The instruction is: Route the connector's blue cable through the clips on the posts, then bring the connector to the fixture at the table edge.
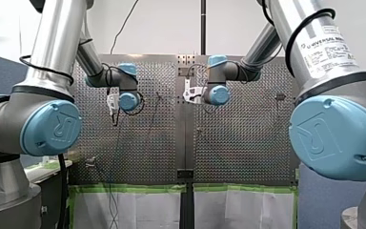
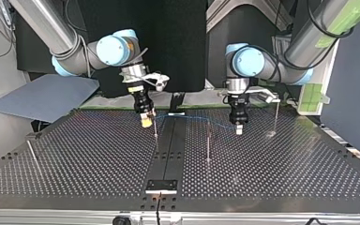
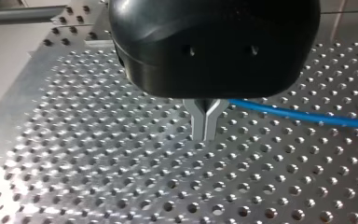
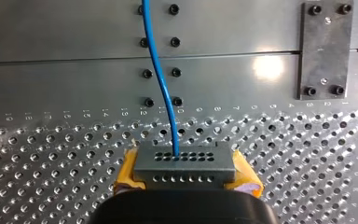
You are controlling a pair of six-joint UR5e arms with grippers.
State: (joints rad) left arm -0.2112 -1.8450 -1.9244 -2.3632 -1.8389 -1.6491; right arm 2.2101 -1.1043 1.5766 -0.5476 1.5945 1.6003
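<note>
Snugly between yellow pads (image 4: 127, 171): connector (image 4: 185, 168) (blue cable (image 4: 161, 74)).

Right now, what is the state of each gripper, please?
My left gripper: closed on the thin blue cable.
My right gripper: closed on the grey perforated connector.
</note>
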